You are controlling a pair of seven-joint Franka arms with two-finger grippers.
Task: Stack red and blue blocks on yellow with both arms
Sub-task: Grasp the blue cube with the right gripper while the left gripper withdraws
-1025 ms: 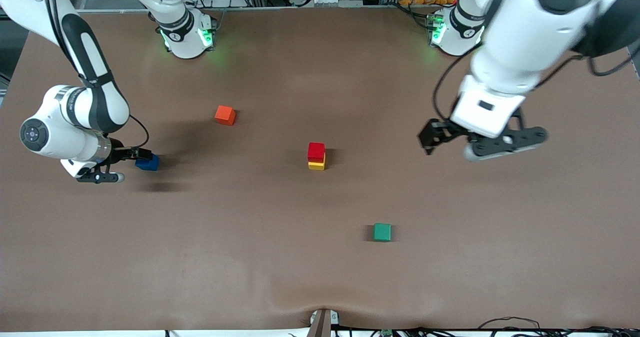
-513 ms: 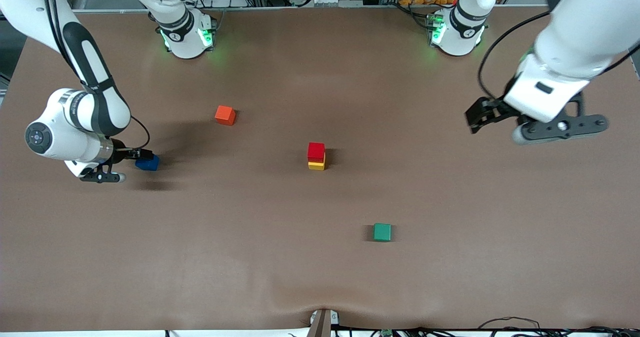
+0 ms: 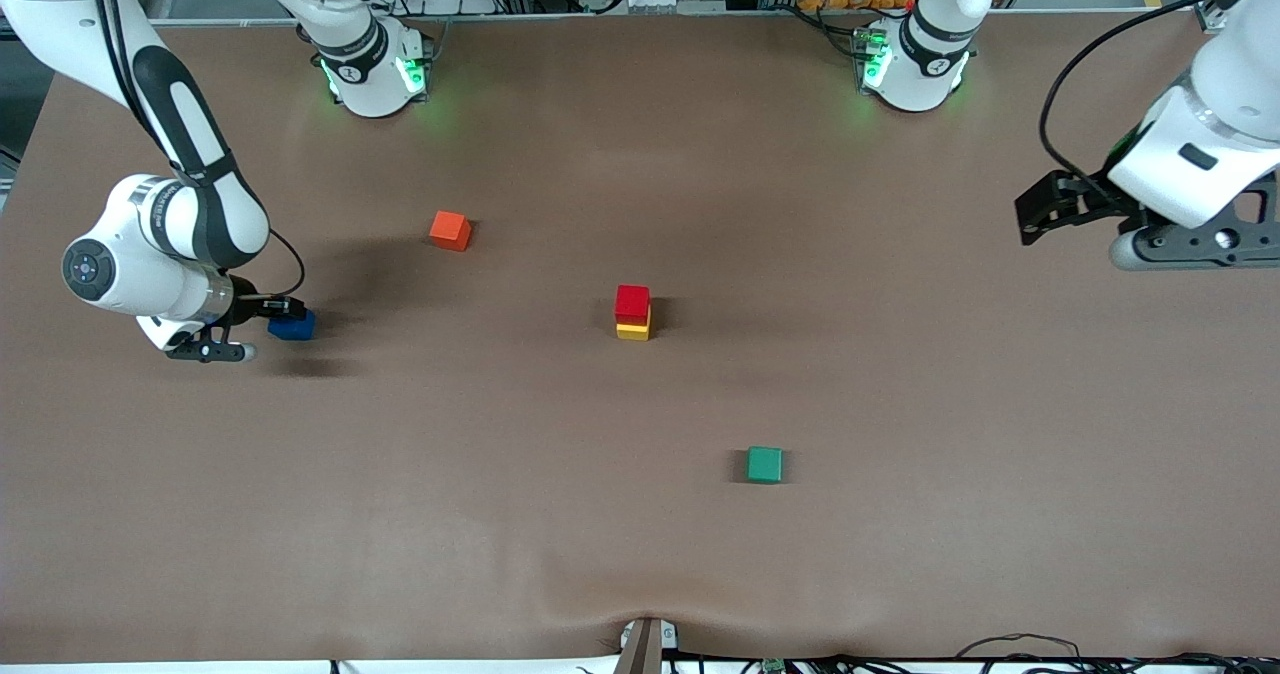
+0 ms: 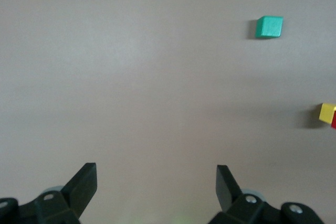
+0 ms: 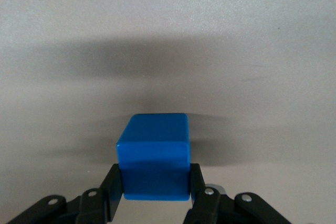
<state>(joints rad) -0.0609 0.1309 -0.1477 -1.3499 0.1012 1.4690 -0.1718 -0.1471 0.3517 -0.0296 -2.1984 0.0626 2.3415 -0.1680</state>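
1. The right gripper is clamped on the blue block, one finger pressed to each side face. The wrist view shows the cube square between them, with its front half sticking out past the fingertips.
2. The step in hand looks like carrying this cube to the stack. To do it well, the grip should stay firm and the cube level, and the lift should be high enough to pass above the red block before travelling sideways. Coming down, all four edges should line up before the fingers let go, since a two-cube tower is easy to nudge.
3. In the front view the right gripper holds the blue block low at the right arm's end of the table; whether the cube touches the surface cannot be told.
4. From that claw, the orange-red cube lies toward the centre and nearer the bases.
5. Farther on, toward the left arm's end, the red block sits on the yellow cube, well apart from the claw.
6. Farther still is the green cube.
7. The left gripper hangs over the left arm's end with fingers spread wide and empty, waiting.
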